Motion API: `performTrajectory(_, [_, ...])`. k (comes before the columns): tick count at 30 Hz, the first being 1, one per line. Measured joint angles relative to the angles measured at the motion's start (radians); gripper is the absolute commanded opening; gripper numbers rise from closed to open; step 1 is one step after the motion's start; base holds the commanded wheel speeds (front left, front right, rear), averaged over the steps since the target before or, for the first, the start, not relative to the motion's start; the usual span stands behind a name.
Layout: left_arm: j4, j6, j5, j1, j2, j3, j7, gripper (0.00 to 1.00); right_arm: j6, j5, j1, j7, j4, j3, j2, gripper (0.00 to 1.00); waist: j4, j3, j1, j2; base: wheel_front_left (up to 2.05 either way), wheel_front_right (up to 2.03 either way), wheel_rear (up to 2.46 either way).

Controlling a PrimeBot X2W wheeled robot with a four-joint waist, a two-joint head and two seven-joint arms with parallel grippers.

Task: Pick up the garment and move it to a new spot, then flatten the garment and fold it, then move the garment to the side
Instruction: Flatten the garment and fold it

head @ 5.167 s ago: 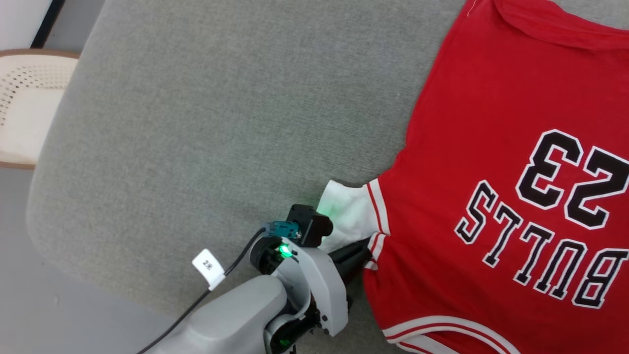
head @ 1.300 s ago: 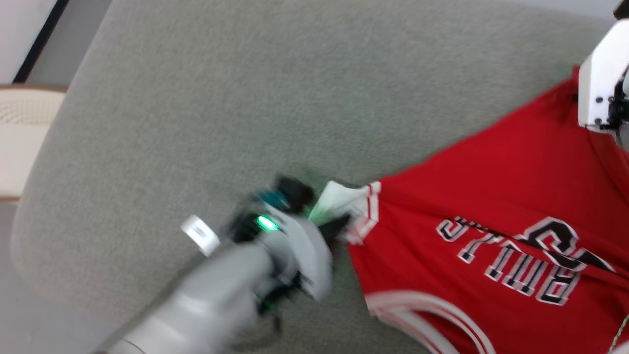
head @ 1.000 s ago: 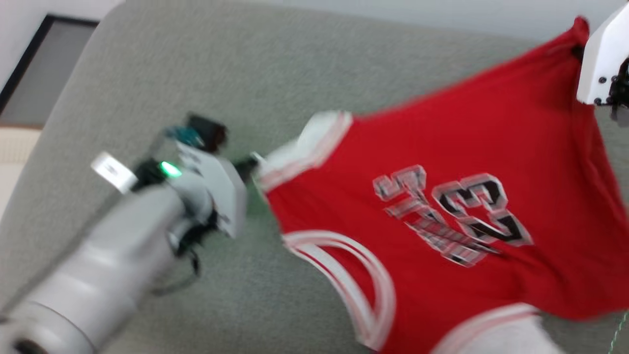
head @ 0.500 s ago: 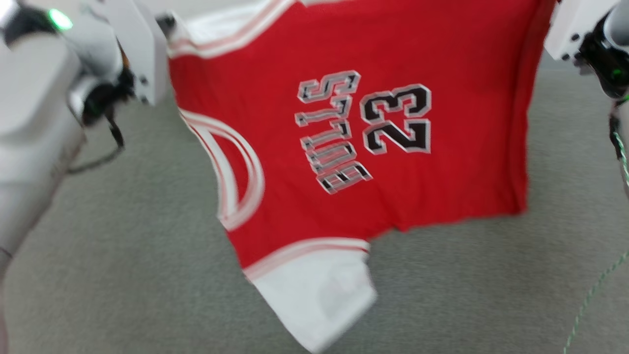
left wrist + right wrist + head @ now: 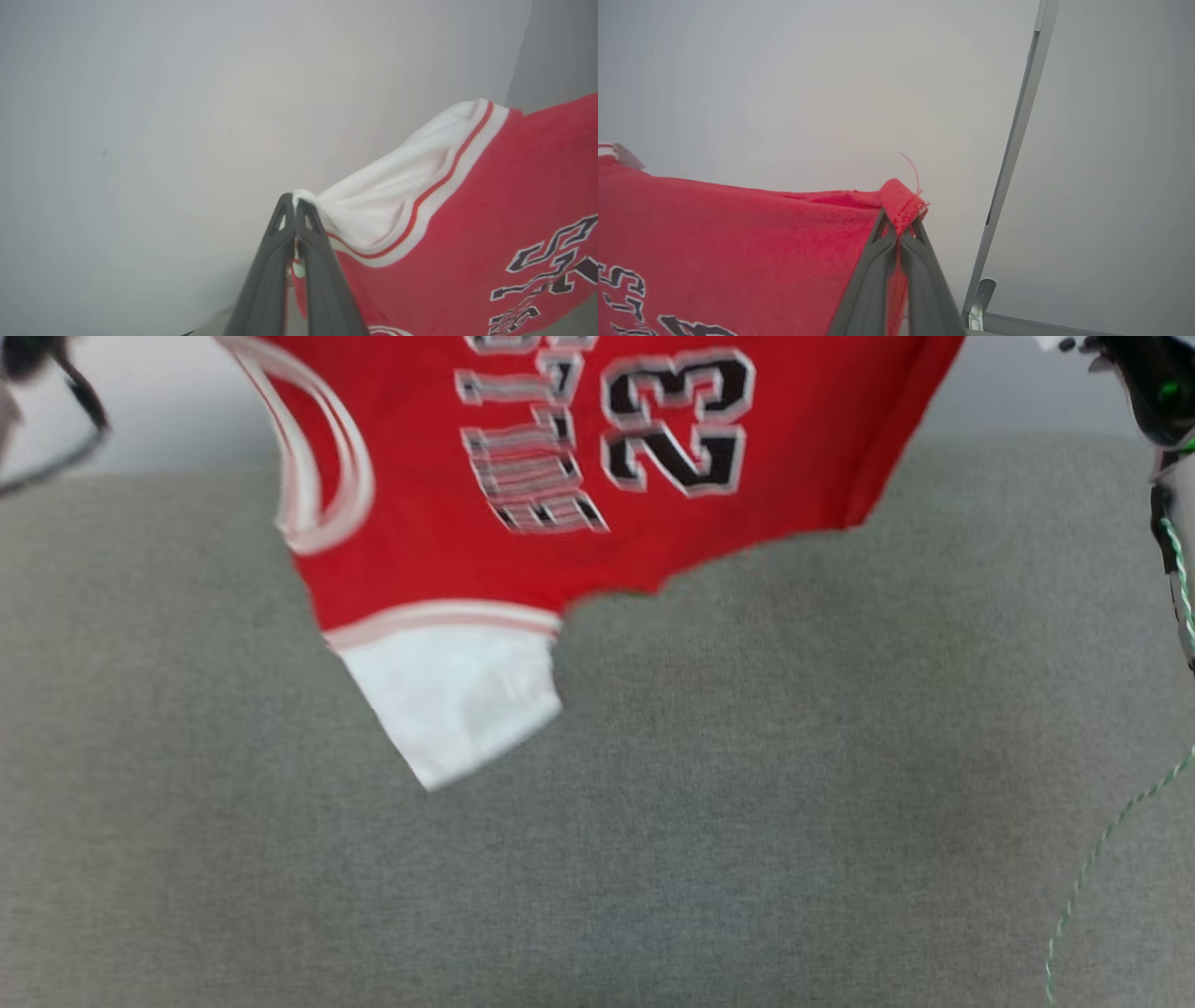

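Head view: the garment (image 5: 439, 560), a bright red short-sleeved shirt printed with black-and-white lettering and the number 23, hangs in the air along the top of the frame from about 11 to 1 o'clock, blurred. Its lower white sleeve (image 5: 457, 700) dangles furthest down, near 9 o'clock of centre, over a grey fabric-covered surface (image 5: 747, 821) that spreads below. Whether the sleeve tip brushes that surface cannot be told. A thin green-and-white cord (image 5: 1106, 835) trails at 4 o'clock.

Left wrist view: the left gripper (image 5: 293, 209) is fully closed, its two dark fingers pressed together on the edge of the upper white sleeve (image 5: 397, 196). The red body of the shirt spreads away toward 3 o'clock, against a pale wall (image 5: 140, 116).

Right wrist view: the right gripper (image 5: 899, 223) is closed just as tightly, nipping a red hem corner (image 5: 901, 198) with a loose thread curling off it. The cloth stretches away toward 9 o'clock.

The shirt appears to be in the first step, lifted and on its way to a new spot, held between two pinches. The next move likely calls for lowering both grippers together with the cloth kept taut, so that the hanging edge lands first and the rest lies down smooth. Both grips are on thin edges, so a sharp tug could pull one free.
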Motion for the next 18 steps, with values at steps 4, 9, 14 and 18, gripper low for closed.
performTrajectory(4, [0.044,0.016,0.041,-0.078,-0.012,-0.002,-0.046,0.0,0.0,-0.033,-0.053,-0.069,0.039,-0.028,0.018,0.0,-0.011,0.05,0.0,0.0001,0.0,0.0,0.0])
performTrajectory(9, [0.084,0.028,0.068,-0.175,-0.028,0.002,-0.088,0.0,0.0,-0.075,-0.124,-0.154,0.084,-0.052,0.037,0.0,-0.023,0.111,0.0,0.0,0.0,0.0,0.0])
performTrajectory(14, [0.118,0.031,0.114,-0.309,-0.064,-0.006,-0.142,0.0,0.0,-0.139,-0.224,-0.299,0.136,-0.098,0.05,0.0,-0.034,0.202,0.0,0.0,0.0,0.0,0.0])
performTrajectory(18, [0.135,0.041,0.156,-0.418,-0.097,-0.013,-0.213,0.0,0.0,-0.202,-0.3,-0.409,0.174,-0.162,0.051,0.0,-0.037,0.277,0.0,0.0,0.0,0.0,0.0])
